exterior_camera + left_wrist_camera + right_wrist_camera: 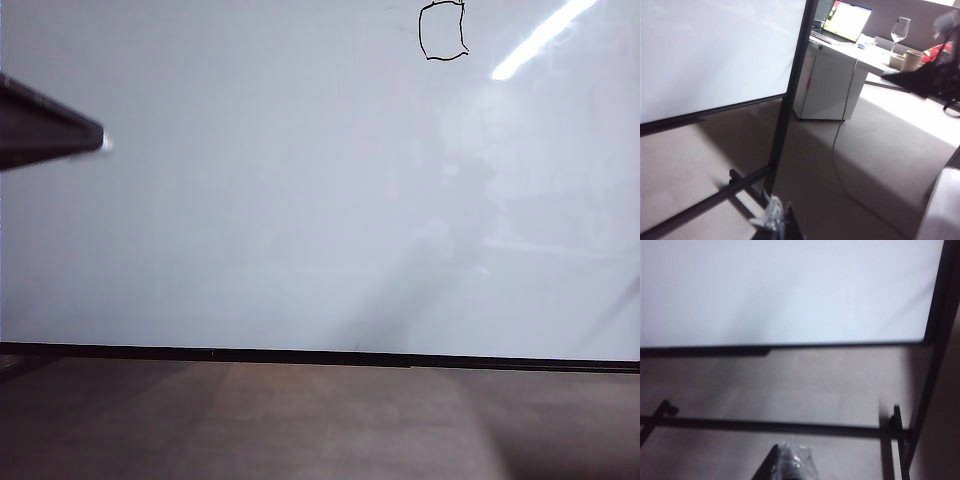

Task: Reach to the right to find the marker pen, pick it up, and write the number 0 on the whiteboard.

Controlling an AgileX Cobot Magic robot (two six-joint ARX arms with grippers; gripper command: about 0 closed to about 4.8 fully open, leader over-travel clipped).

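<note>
Whiteboard [250, 220]: large glossy white panel with a thin black lower edge, fills most of the exterior view; a bright streak of light reflects near its upper right. Number 0 [443, 31]: small boxy black outline with wobbly lines, drawn high on the board, right of centre, its top cut by the frame edge. Floor [320, 425]: brown-grey, below the board. Dark tapered bar with a pale tip [50, 128]: enters from the left edge of the exterior view, in front of the board; cannot tell what it is. Left gripper [777, 222]: only a sliver shows at the edge of its wrist view, dark with a clear wrinkled covering, off the board's side beside the black stand; cannot tell how its jaws stand. Right gripper [790, 462]: dark tip wrapped in clear plastic, at the edge of its wrist view, low before the board's lower edge and stand crossbar; jaws closed, nothing seen held. Marker pen: not found in any view. Background, left wrist view: table [850, 50] carrying a laptop [845, 22], a wine glass [900, 30] and a cup [912, 60].
</note>
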